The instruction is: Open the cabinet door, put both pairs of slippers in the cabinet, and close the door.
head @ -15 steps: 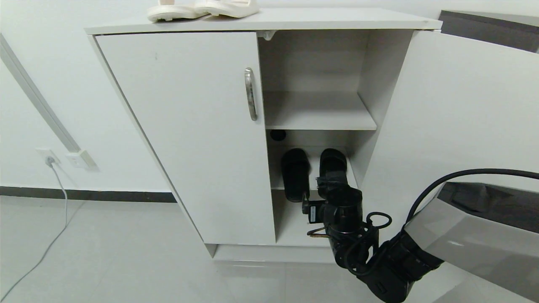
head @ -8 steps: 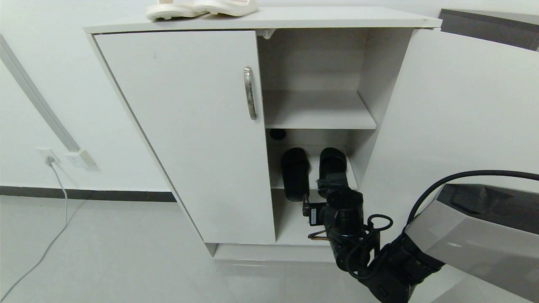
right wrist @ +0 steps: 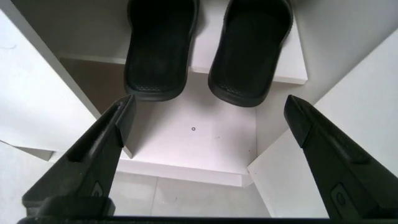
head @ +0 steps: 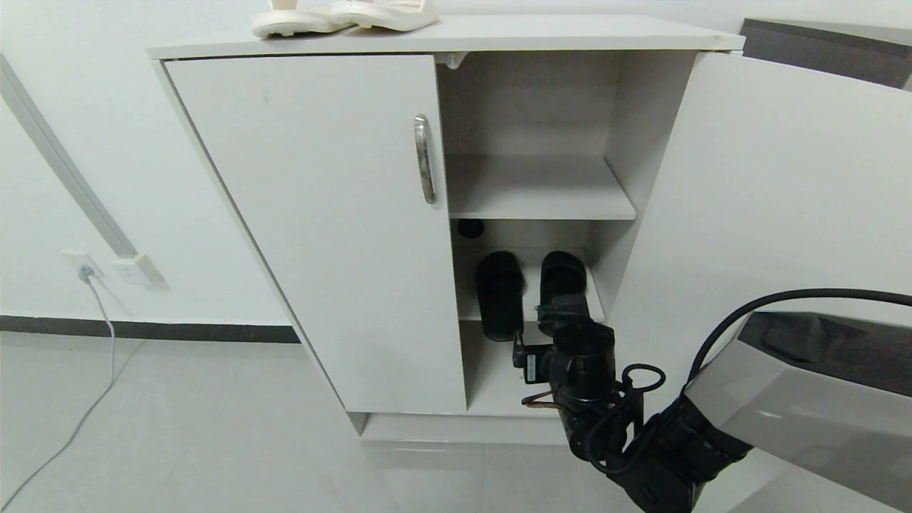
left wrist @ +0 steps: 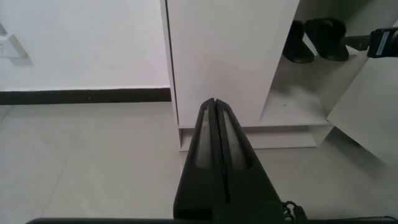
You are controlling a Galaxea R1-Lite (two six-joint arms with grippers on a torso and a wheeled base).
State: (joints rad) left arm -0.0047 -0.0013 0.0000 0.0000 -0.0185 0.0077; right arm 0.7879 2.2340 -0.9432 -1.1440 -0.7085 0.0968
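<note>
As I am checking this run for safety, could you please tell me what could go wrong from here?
The black slippers overhang the shelf at its front, so the open right hand before them might nudge one off, or the open door could catch the heels on closing. The white slippers lie on the cabinet top; rising to fetch them, the hand may strike that door beside it.

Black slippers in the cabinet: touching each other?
Apart. The right wrist view shows a strip of bare white shelf running between one slipper and the other slipper along all that is seen of them.
</note>
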